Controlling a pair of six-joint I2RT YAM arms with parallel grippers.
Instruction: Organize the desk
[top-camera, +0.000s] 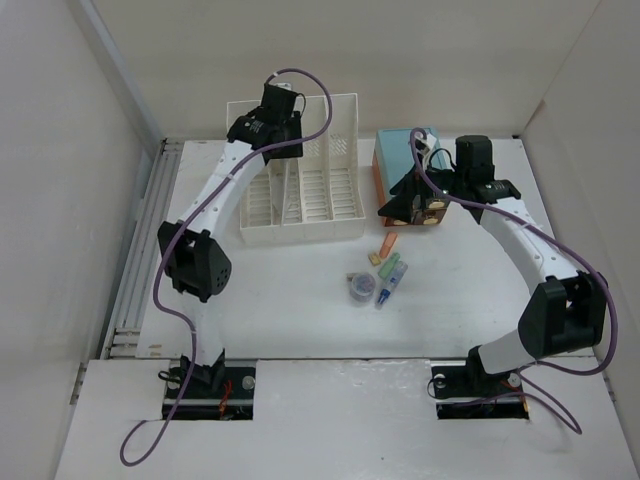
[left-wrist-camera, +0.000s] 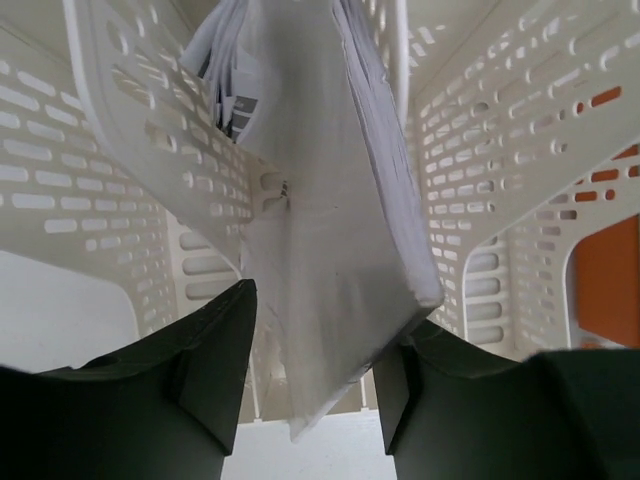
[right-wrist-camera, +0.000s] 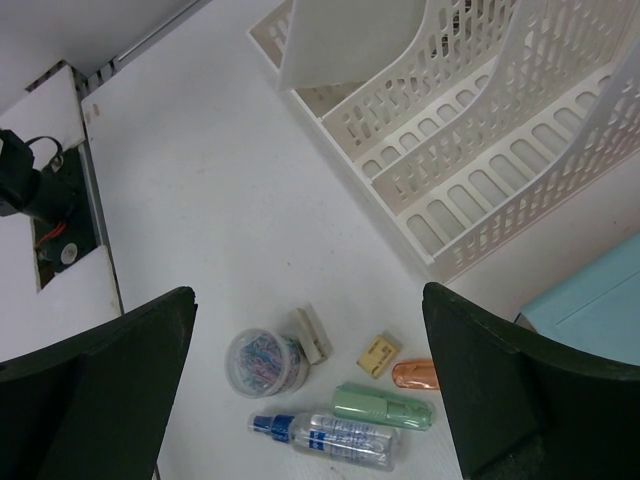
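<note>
On the white desk (top-camera: 300, 310) stands a white slotted file rack (top-camera: 320, 205). My left gripper (top-camera: 265, 140) reaches down into one of its left slots. In the left wrist view the left gripper (left-wrist-camera: 318, 330) has a white paper stack (left-wrist-camera: 330, 200) upright between its fingers, still closing on it. My right gripper (top-camera: 412, 205) hangs wide open by the teal drawer box (top-camera: 400, 155), holding nothing. Below the right gripper (right-wrist-camera: 308, 295) lie a paper clip tub (right-wrist-camera: 266, 362), a white eraser (right-wrist-camera: 313, 333), a yellow eraser (right-wrist-camera: 378, 354), an orange cap (right-wrist-camera: 415, 374), a green highlighter (right-wrist-camera: 385, 405) and a spray bottle (right-wrist-camera: 335, 440).
The small items cluster at the desk's centre right, around the tub (top-camera: 360, 288). A grey rail (top-camera: 140, 260) runs along the left edge. White walls enclose the back and both sides. The drawer box shows an orange side (left-wrist-camera: 605, 280) through the rack.
</note>
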